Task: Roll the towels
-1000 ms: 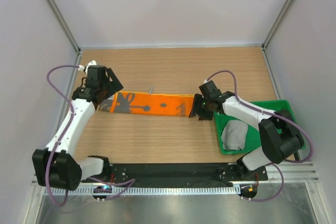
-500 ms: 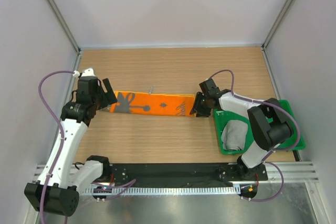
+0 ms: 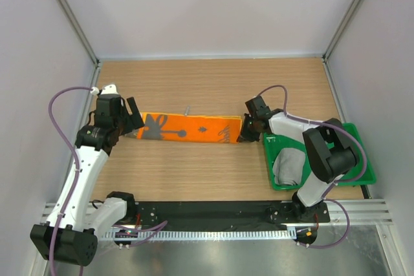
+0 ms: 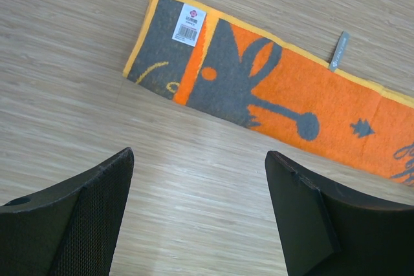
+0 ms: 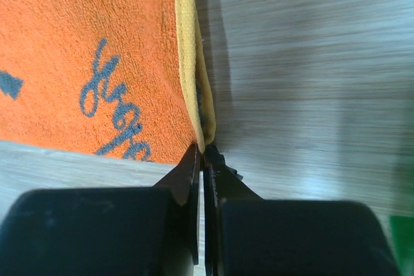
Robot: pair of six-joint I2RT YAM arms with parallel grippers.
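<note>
Presently the right gripper (image 5: 204, 159) is pinching the soft, limp orange towel (image 3: 194, 127) by its yellow end hem, likely the best hold for rolling; the towel is lying flat on the table (image 3: 213, 88), the left gripper (image 4: 197, 156) hovering wide open, empty.

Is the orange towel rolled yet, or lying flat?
Flat: the orange towel stretches as one long strip on the table, print up, no roll at either end. The right gripper pinches its right edge.
</note>
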